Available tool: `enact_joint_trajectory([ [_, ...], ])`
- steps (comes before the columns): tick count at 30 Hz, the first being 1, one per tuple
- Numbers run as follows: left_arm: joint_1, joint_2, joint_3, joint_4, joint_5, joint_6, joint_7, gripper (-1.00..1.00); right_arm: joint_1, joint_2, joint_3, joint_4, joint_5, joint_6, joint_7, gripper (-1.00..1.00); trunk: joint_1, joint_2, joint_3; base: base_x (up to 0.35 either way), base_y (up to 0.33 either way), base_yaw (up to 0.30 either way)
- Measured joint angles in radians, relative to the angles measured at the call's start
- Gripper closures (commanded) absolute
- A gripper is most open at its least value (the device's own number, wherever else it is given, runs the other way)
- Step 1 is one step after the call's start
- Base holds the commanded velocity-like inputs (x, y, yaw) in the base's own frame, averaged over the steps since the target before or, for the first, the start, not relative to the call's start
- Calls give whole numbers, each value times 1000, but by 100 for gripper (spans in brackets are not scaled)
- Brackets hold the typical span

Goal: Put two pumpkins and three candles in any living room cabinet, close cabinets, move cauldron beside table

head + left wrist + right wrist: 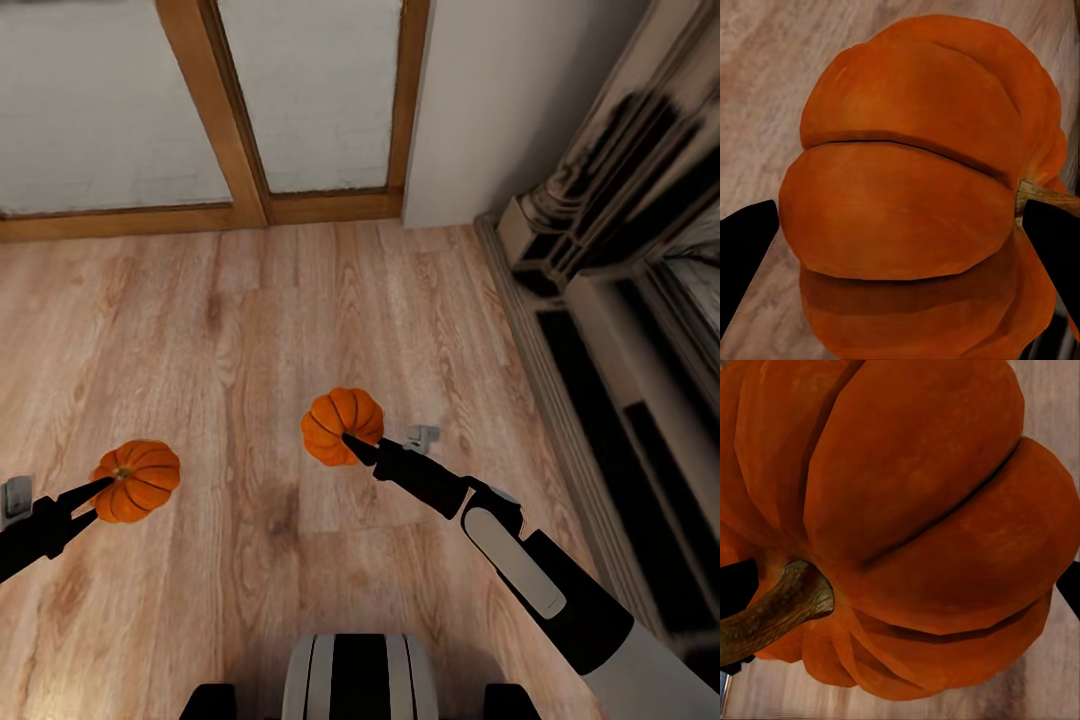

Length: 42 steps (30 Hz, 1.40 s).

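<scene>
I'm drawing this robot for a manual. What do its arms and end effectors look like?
Both end effectors, left and right, have slim, pointed black fingers. The right arm is glossy black with a rounded pale grey panel, turning light grey near the shoulder. The left arm is black.

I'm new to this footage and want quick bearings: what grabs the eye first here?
Two bright orange pumpkins held above the wooden floor: the left pumpkin in the left gripper, the right pumpkin in the right gripper. A dark, pale-edged structure runs along the right wall.
</scene>
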Motion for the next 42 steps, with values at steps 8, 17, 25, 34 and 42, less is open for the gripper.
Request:
enact_joint_trajectory([
  [8,3,0,1,-24,13,43,-1,100,0,4,1,0,17,3,0,100,0,0,-5,-1,0,252],
  [17,5,0,10,-40,3,46,0,100,1,5,5,-2,24,2,0,100,1,0,-12,-253,0,252],
  [25,5,0,15,-39,0,46,0,100,0,5,8,-2,25,1,0,100,1,0,-14,-342,20,255],
  [34,5,-1,17,-38,-4,45,0,100,1,6,10,-1,45,-1,0,100,0,0,-14,-73,59,265],
  [42,5,-1,31,-39,0,45,-1,100,1,5,9,-2,46,-5,1,100,-2,1,7,-1,1,250],
])
